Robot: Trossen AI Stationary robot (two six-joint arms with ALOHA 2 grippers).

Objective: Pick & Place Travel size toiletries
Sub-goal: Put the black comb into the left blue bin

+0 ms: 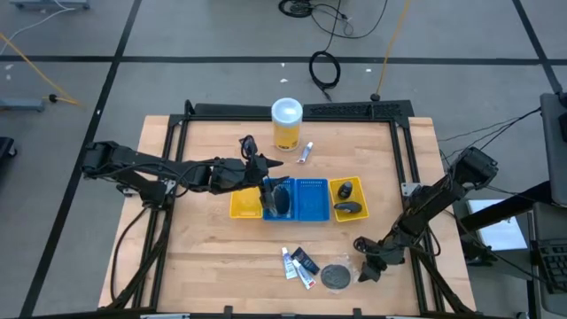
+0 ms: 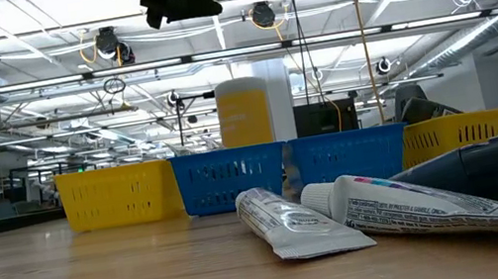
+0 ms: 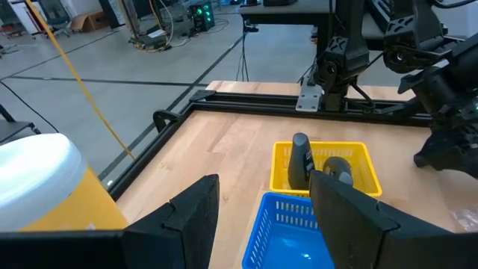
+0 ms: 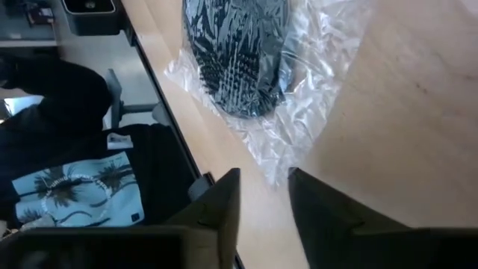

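Note:
My left gripper [image 1: 266, 180] hangs open above the left part of the blue tray [image 1: 306, 202]; in the left wrist view its fingers [image 3: 194, 209] frame that tray [image 3: 287, 239]. Something dark [image 1: 282, 200] shows in the tray below it. Two dark oval pieces [image 1: 347, 198] lie in the right yellow tray [image 3: 358, 168]. Near the front edge lie white tubes [image 1: 289, 264] and a dark tube [image 1: 305, 259], with a black disc in clear wrap [image 1: 337, 276] beside them. My right gripper [image 1: 366, 268] is low, just right of the disc, open by a narrow gap, with the wrap's corner [image 4: 278, 175] at its fingertips. My right gripper stands with its fingers [image 4: 224, 198] on either side of the clear wrap's corner, coming at it low from the table's right. I cannot tell whether they touch it. The wrapped disc [image 4: 235, 52] lies flat on the table.
A tall yellow canister with a white lid [image 1: 286, 124] stands behind the trays, and a small white tube [image 1: 306, 152] lies to its right. A second yellow tray [image 1: 243, 205] adjoins the blue one on the left. In the low view the tubes [image 2: 292, 221] lie in front of the trays.

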